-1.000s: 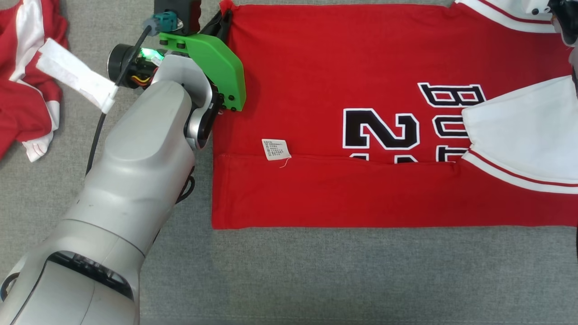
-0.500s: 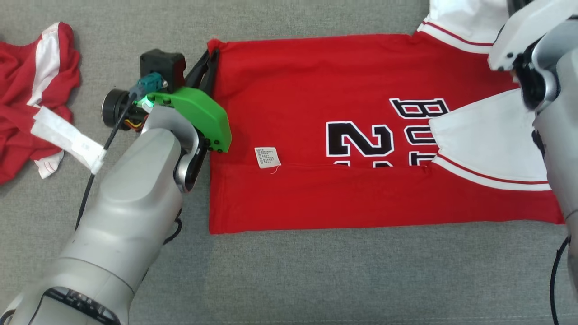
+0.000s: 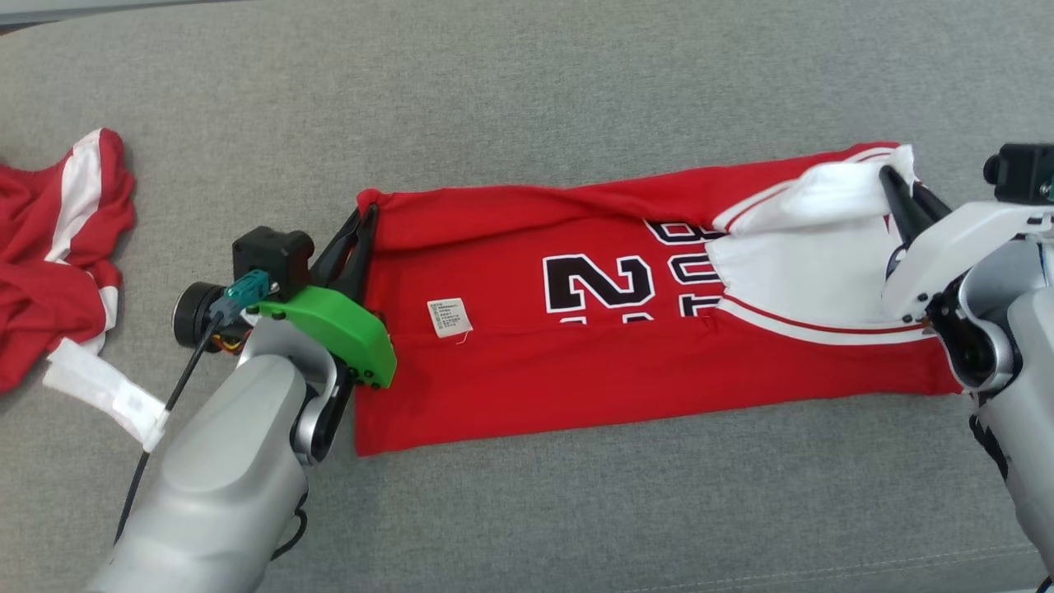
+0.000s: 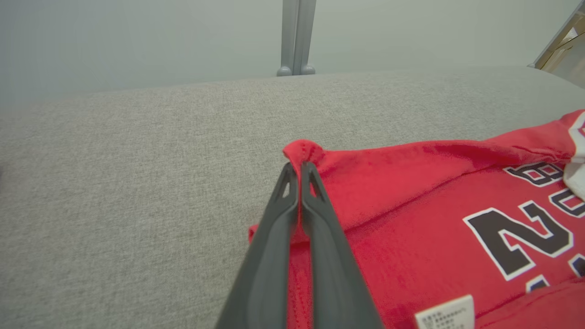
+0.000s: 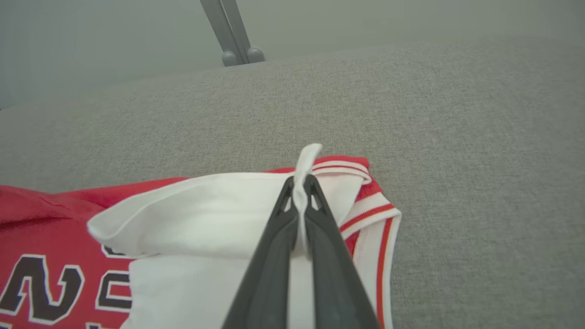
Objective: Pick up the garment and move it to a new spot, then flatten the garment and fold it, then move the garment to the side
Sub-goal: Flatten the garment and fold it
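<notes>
Grey upholstery; left end effector and right end effector clamped on red jersey corners; spare garment in head view.

A crumpled red-and-white cloth lies at the left on the grey fabric-covered desk; a grey post stands beyond its far edge.

The garment is red with white panels and black white-outlined lettering, the surface grey.
</notes>
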Robot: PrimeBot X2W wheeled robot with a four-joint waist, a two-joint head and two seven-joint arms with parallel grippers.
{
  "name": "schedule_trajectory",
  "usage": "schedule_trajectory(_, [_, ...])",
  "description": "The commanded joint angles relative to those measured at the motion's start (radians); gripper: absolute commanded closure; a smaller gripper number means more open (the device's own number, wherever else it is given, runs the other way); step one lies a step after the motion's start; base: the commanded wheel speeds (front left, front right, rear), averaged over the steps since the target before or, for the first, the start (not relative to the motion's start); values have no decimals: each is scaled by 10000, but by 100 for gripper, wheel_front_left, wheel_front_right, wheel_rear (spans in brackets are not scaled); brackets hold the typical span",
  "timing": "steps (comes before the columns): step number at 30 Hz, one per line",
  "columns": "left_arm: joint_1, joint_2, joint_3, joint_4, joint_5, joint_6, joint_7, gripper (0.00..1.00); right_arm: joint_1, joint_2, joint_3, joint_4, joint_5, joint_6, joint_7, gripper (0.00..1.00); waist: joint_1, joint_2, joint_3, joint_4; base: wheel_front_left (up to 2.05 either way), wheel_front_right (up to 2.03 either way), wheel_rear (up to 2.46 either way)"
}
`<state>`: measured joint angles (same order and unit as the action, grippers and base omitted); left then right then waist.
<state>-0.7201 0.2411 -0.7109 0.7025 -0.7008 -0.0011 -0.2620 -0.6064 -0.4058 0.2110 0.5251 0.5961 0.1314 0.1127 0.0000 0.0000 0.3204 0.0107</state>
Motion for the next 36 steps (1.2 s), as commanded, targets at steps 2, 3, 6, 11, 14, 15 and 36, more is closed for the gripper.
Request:
schedule_trajectory(2, [582, 204, 304, -435, 193, 106, -29, 100, 593, 51, -189, -538, -7, -14, 200, 100, 0, 0, -426, -447, 0, 0, 0])
schedule_trajectory(3, [794, 274, 474, -661, 311, 116, -31, 100, 853, 93, -266, -798, -50, -14, 319, 100, 0, 0, -487, -513, 0, 0, 0])
schedule_trajectory(6, [1321, 400, 802, -1055, 579, 175, -31, 100, 1465, 264, -561, -1481, -154, -14, 662, 100, 0, 0, -603, -628, 0, 0, 0])
schedule_trajectory(11, [1974, 446, 1285, -1315, 837, 129, -33, 100, 2423, 587, -1066, -2592, -437, -14, 1368, 100, 0, 0, -703, -737, 0, 0, 0])
schedule_trajectory(14, [2203, 389, 1562, -1364, 1004, 53, -33, 100, 2839, 867, -1315, -3127, -617, -14, 1674, 100, 0, 0, -708, -775, 0, 0, 0])
schedule_trajectory(15, [2281, 358, 1649, -1358, 1065, 18, -33, 100, 2983, 978, -1403, -3287, -668, -14, 1798, 93, 0, 0, -707, -785, 0, 0, 0])
schedule_trajectory(36, [4966, -988, 5936, -4044, 2245, -1095, -22, 0, 3637, 2264, -3212, -4043, -2046, -14, 3763, 0, 0, 0, -1525, -665, 0, 0, 0])
